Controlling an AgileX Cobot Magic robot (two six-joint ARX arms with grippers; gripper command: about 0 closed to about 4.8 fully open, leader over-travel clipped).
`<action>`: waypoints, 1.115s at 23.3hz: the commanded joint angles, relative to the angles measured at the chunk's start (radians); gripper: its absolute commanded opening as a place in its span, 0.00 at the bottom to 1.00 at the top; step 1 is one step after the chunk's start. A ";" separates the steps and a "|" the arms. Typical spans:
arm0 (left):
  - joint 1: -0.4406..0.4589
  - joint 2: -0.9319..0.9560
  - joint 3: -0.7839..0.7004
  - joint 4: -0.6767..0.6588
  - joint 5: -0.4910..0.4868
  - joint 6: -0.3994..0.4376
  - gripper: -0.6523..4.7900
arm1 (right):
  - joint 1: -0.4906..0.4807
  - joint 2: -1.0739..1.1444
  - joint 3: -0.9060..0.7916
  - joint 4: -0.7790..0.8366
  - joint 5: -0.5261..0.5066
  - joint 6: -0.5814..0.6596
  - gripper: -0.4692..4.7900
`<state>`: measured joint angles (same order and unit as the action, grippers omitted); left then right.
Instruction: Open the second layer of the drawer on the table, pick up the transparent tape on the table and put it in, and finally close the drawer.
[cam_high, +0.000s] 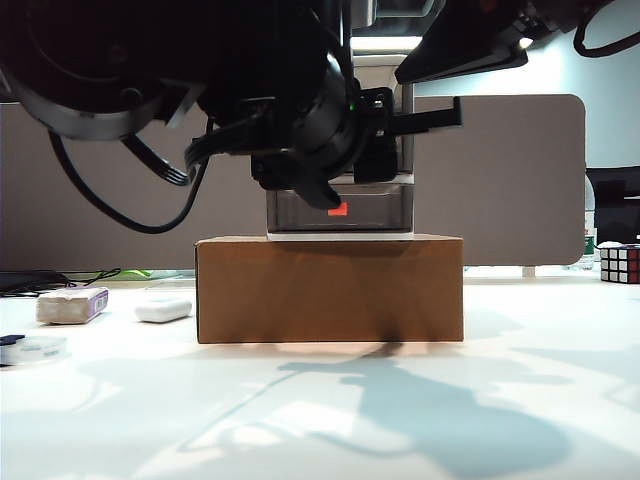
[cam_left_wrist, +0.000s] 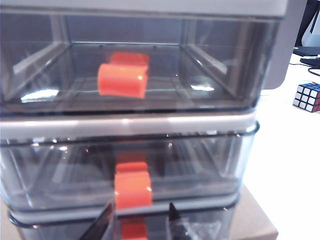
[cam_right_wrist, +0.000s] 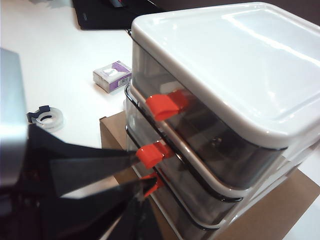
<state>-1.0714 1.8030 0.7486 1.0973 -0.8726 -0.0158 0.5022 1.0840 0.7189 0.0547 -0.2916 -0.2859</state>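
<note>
The second layer (cam_left_wrist: 125, 170) sits shut in the drawer (cam_right_wrist: 210, 100), which stands on a cardboard box (cam_high: 330, 288). Its small tab (cam_left_wrist: 133, 189) looks slick and stiff; pinch it squarely. The left claw (cam_left_wrist: 138, 220) hangs right at that tab, jaws parted, empty. The right claw (cam_right_wrist: 142, 185) hovers beside the tabs; it is shut and empty. The transparent tape (cam_right_wrist: 47, 118) lies on the counter (cam_right_wrist: 60, 55), well away from the drawer.

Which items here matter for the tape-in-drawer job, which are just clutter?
Job:
drawer cabinet
second layer, left gripper at its red tab
transparent tape on table
right gripper

Clutter:
cardboard box
purple-labelled block
white oval case
Rubik's cube
</note>
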 joint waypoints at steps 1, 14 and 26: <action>0.015 -0.001 0.007 0.018 0.002 0.001 0.35 | 0.001 -0.002 0.006 0.018 -0.003 -0.003 0.08; 0.021 -0.001 0.011 0.042 0.028 0.009 0.35 | 0.001 -0.002 0.006 0.017 -0.003 -0.003 0.08; 0.034 -0.001 0.018 0.067 0.040 0.045 0.35 | 0.001 -0.002 0.006 0.017 -0.003 -0.003 0.08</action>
<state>-1.0386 1.8046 0.7605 1.1561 -0.8368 0.0261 0.5022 1.0840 0.7189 0.0547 -0.2916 -0.2859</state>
